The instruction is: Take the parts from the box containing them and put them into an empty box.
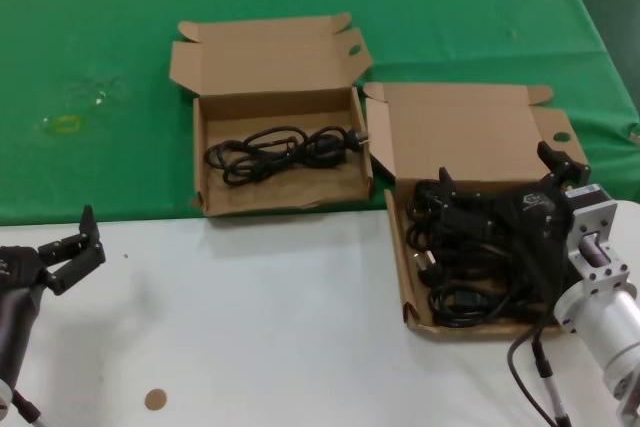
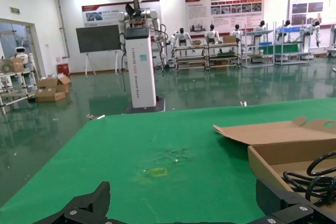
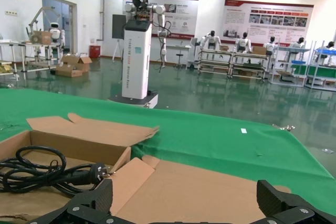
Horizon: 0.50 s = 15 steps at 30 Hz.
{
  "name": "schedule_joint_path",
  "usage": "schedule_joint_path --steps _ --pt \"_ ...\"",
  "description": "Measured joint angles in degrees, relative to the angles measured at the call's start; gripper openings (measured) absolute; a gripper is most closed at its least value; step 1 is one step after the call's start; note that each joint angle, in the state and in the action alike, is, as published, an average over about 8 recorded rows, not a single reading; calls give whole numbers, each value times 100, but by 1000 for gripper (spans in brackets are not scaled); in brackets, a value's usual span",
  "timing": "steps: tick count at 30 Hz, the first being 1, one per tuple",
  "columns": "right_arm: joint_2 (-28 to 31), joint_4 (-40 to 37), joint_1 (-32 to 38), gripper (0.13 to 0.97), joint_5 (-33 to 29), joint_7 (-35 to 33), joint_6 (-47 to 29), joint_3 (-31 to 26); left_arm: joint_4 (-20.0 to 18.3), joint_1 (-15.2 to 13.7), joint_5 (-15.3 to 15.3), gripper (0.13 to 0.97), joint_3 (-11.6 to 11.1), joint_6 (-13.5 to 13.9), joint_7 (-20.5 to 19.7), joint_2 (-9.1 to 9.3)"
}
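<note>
Green cloth covers the far desk (image 1: pixel 120 67); right gripper (image 1: pixel 500 187) hangs open over limp, tangle-prone cords (image 1: pixel 465 257), best pinched mid-bundle, left gripper (image 1: pixel 65 247) open, idle.

You see two open brown cardboard boxes side by side on the bench, each with its lid flap folded back flat.

The right box (image 1: pixel 465 132) straddles the green cloth and the white surface. Its tab has a round hole. It holds a heap of black power cords (image 1: pixel 465 257), looped and tangled, filling most of its floor, plugs showing near the front wall.

The left box (image 1: pixel 270 52) sits on the green cloth, its front wall at the cloth's edge. Its tab has an oval hole. One looped black cord (image 1: pixel 280 152) lies across its floor, its plug toward the right wall.
</note>
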Motion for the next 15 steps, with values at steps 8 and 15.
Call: schedule_joint_path --steps 8,15 --pt "0 0 0 966 0 0 0 0 0 0 0 966 0 0 0 0" --pt "0 0 0 966 0 0 0 0 0 0 0 966 0 0 0 0"
